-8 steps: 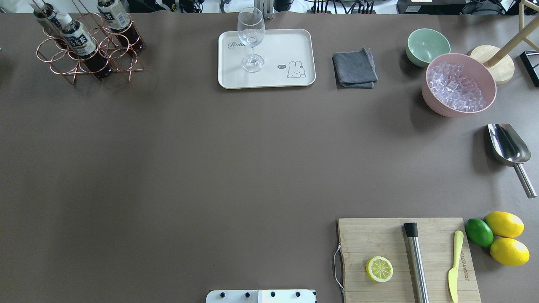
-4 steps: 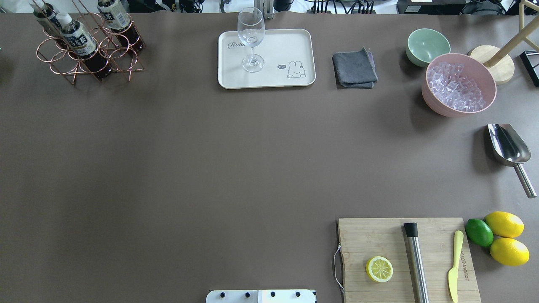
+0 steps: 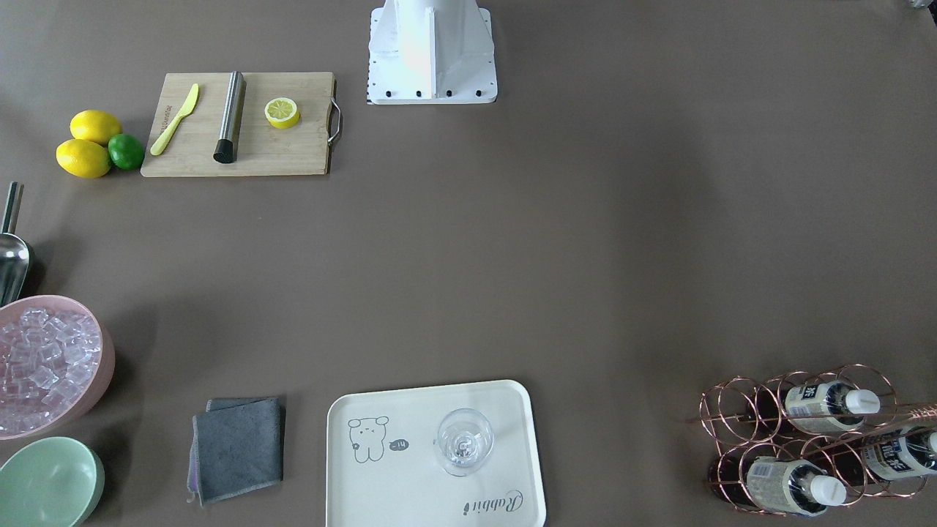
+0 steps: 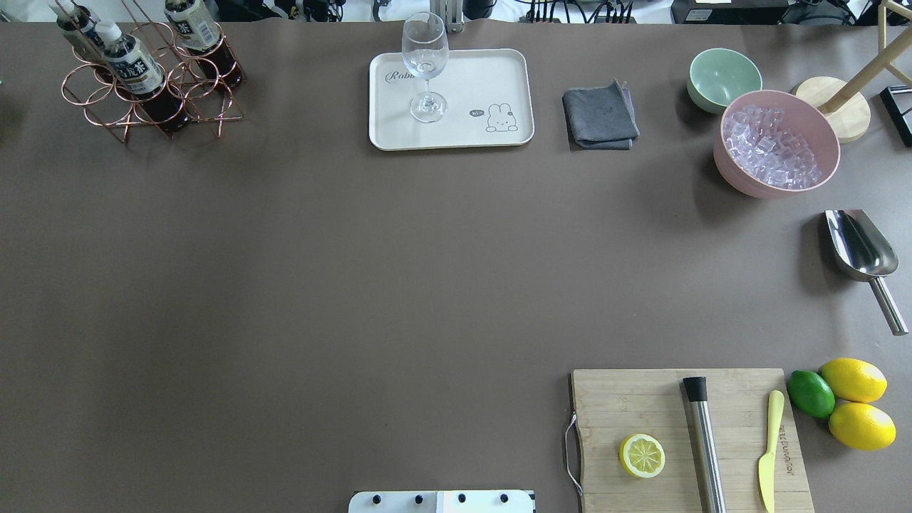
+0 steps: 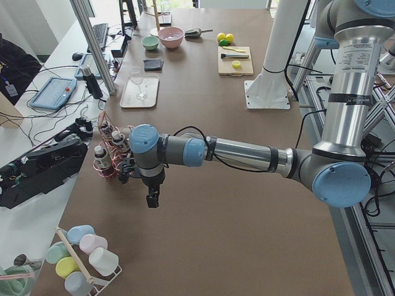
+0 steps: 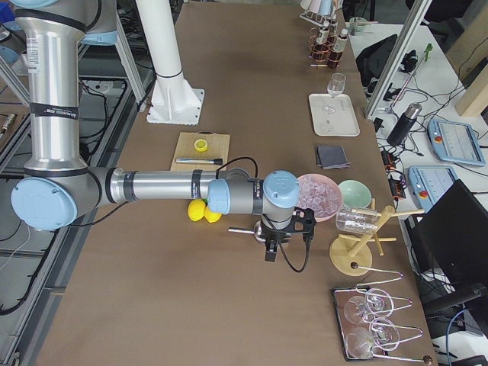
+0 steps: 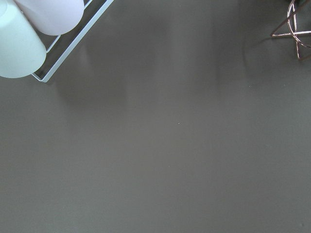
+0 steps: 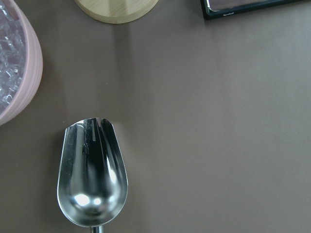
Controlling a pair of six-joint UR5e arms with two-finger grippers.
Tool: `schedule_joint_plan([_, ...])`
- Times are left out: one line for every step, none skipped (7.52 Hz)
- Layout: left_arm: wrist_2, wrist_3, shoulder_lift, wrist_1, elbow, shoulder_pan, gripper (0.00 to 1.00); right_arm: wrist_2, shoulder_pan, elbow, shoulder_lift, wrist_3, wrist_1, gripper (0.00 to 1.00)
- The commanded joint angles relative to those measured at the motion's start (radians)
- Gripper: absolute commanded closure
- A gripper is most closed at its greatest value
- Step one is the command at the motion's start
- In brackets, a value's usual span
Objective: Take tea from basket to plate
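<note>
Three tea bottles (image 4: pixel 132 68) with white caps stand in the copper wire basket (image 4: pixel 96 117) at the table's far left corner. The cream plate (image 4: pixel 491 75) with the rabbit drawing lies at the far middle and carries a wine glass (image 4: pixel 426 64). My left gripper (image 5: pixel 151 198) shows only in the exterior left view, hanging above the table close to the basket (image 5: pixel 111 154). My right gripper (image 6: pixel 271 252) shows in the exterior right view, above the metal scoop (image 8: pixel 92 174). I cannot tell whether either gripper is open or shut.
A grey cloth (image 4: pixel 600 116), a mint bowl (image 4: pixel 723 78) and a pink bowl of ice (image 4: pixel 776 142) lie right of the plate. A cutting board (image 4: pixel 641 399) with a lemon half, lemons and a lime sit near right. A cup rack (image 7: pixel 29 34) is by the left gripper.
</note>
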Motion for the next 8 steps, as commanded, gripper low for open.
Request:
schedule_joint_plan([0.0,0.0,-0.005,0.0,-0.001,0.001,0.02,0.003,0.0,0.001,-0.005,0.001,0.0,0.01])
schedule_joint_plan([0.0,0.0,-0.002,0.0,0.0,0.001,0.02,0.0,0.0,0.0,-0.006,0.001,0.0,0.01])
schedule_joint_plan([0.0,0.003,0.001,-0.003,0.0,0.001,0.02,0.002,0.0,0.0,-0.006,0.001,-0.002,0.01])
schedule_joint_plan([0.002,0.005,0.001,-0.003,-0.001,0.001,0.02,0.003,0.002,0.001,-0.005,0.001,-0.002,0.01])
schedule_joint_plan([0.003,0.033,-0.008,-0.015,0.002,0.001,0.02,0.003,0.0,0.002,-0.005,0.001,-0.002,0.01])
schedule_joint_plan([0.008,0.072,-0.034,-0.023,0.011,0.001,0.02,0.002,0.002,0.0,-0.006,0.001,-0.003,0.01])
schedule_joint_plan([0.009,0.109,-0.054,-0.026,0.011,0.001,0.02,0.0,0.002,0.0,-0.006,0.001,-0.005,0.01])
schedule_joint_plan([0.011,0.229,-0.086,-0.023,0.008,0.001,0.02,0.0,0.002,0.0,-0.005,0.0,-0.005,0.01])
